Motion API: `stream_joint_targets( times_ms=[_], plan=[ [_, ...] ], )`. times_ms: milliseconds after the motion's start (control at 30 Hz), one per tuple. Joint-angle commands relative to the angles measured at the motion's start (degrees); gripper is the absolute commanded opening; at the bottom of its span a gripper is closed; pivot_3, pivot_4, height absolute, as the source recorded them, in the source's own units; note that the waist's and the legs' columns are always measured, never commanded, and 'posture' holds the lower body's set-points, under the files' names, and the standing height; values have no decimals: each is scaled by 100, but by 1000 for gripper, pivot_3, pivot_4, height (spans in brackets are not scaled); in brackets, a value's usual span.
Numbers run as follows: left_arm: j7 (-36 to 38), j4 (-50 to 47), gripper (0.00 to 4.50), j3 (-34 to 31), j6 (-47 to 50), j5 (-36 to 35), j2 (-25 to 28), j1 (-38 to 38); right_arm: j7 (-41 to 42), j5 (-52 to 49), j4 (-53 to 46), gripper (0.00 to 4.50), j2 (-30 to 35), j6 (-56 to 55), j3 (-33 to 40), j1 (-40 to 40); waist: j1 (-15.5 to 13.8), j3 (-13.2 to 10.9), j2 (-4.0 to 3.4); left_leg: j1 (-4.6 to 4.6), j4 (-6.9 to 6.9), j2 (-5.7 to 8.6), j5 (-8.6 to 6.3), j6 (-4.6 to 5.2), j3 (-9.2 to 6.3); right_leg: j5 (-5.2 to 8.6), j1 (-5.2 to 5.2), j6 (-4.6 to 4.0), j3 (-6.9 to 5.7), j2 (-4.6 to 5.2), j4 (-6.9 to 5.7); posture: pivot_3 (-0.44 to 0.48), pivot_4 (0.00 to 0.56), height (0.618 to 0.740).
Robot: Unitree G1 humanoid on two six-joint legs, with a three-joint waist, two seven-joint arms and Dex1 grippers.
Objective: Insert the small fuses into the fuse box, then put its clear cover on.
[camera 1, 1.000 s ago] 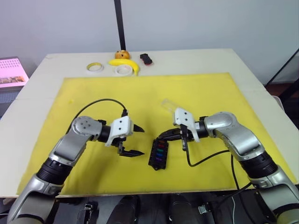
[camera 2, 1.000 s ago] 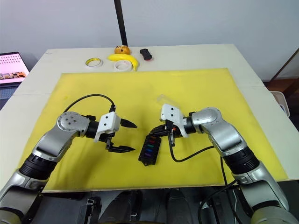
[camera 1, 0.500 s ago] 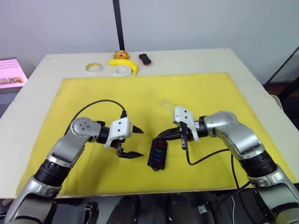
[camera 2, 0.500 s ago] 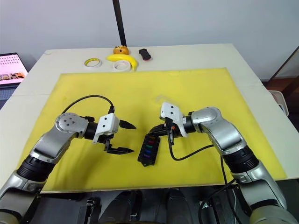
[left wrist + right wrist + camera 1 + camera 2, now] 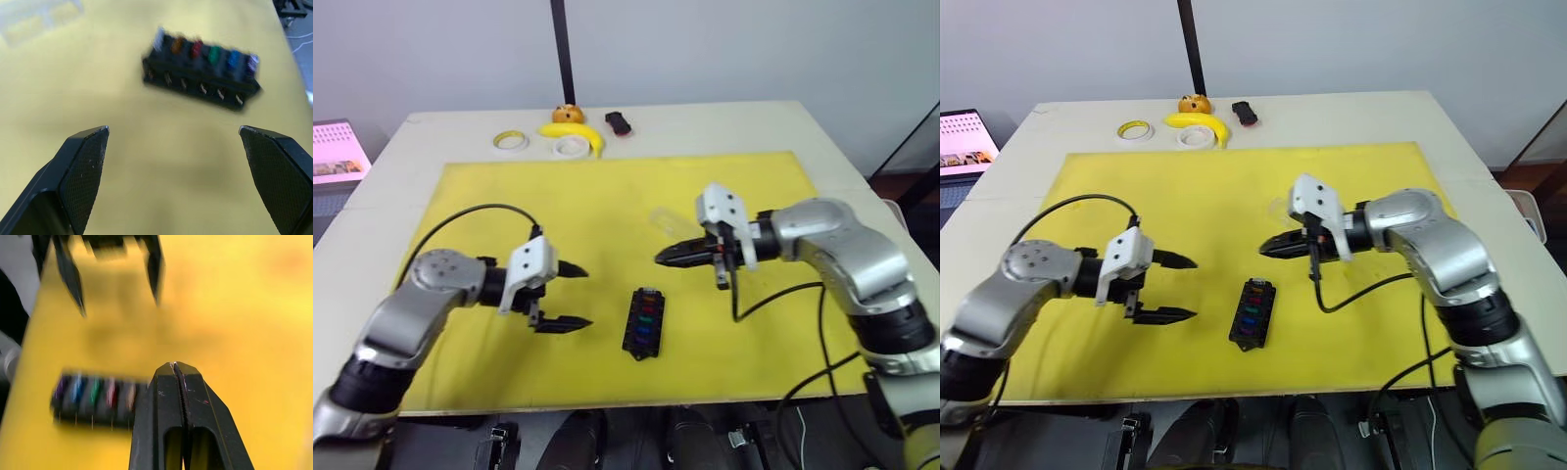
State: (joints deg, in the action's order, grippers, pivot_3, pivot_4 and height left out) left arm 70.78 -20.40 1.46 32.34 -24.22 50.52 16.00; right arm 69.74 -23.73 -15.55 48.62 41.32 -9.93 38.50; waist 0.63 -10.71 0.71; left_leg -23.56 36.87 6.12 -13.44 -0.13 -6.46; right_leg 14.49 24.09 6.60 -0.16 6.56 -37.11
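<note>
Now the small black plastic fuse box (image 5: 643, 323) lies flat on the yellow mat (image 5: 607, 196), near the mat's front edge and about midway between its side edges. One row of its slots holds the tiny translucent blade fuses (image 5: 205, 53), side by side: grey, amber, red, green, blue and purple. The other row shows only small metal contacts. The clear colourless plastic cover (image 5: 666, 219) lies apart from the box, further toward the mat's back edge, close beside the right arm.

The left gripper (image 5: 570, 295) hovers over the mat on the side of the box toward the left edge, its two black fingers spread wide and holding nothing. The right gripper (image 5: 664, 258) hangs above the mat behind the box, fingers pressed together with nothing between them.

By the back edge of the white table (image 5: 862, 211) lie two tape rolls (image 5: 541, 144), a yellow banana (image 5: 578, 134) and a black-and-red object (image 5: 620, 123).
</note>
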Motion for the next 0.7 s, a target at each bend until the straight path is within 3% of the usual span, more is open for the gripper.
stream_joint_targets(
  times_ms=[33,267,433,700],
  plan=[
    [-13,-463,4500,-763,341,-429,398,-413,252,39,-133,847,510,-348,371,-231,0,0,0,0,0,-1,0,0,0,0,0,0,0,2,0,0,150,740],
    [-12,-639,4500,-1748,412,-678,800,-1440,434,121,143,4441,1180,-798,756,-772,3,-2,-3,0,-2,-4,-1,-1,6,2,0,-2,0,11,2,0,150,740],
    [-260,-994,4500,-1760,620,-994,719,-1522,417,191,198,4482,1192,-928,729,-827,-6,-2,-4,-2,-2,-5,-1,-1,6,2,0,-2,2,15,5,0,150,740],
    [-1766,-2359,4500,-953,1249,-1409,-265,-1890,172,75,-27,4482,679,-506,475,-260,-7,-4,-4,-2,-2,-6,-2,-1,6,2,0,-2,8,14,6,0,150,740]
  ],
)
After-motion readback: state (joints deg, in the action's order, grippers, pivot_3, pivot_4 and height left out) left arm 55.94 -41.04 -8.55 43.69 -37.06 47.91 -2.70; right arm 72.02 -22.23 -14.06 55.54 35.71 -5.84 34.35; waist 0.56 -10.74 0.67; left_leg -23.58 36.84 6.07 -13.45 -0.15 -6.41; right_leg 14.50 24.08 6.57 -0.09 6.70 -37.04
